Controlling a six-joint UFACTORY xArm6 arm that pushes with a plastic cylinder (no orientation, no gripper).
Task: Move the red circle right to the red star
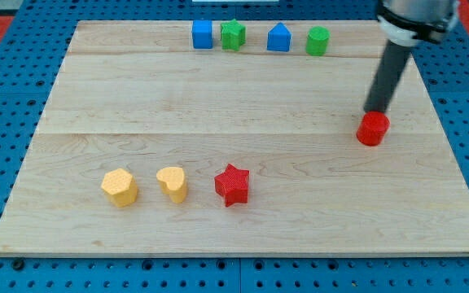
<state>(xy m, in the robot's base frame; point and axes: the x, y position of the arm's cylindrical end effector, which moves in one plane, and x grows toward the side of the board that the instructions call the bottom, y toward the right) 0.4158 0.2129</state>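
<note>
The red circle point(372, 129) sits on the wooden board at the view's right, about mid-height. The red star point(233, 184) lies lower, near the board's middle, well to the left of the circle. My tip point(375, 111) stands just above the red circle's top edge in the view, touching or nearly touching it; the dark rod rises from there toward the view's top right.
A yellow hexagon point(120, 187) and a yellow heart point(173, 183) lie left of the star. Along the top edge stand a blue cube point(203, 34), a green star point(233, 35), a blue house-shaped block point(278, 38) and a green cylinder point(317, 41). The board point(218, 106) rests on a blue pegboard.
</note>
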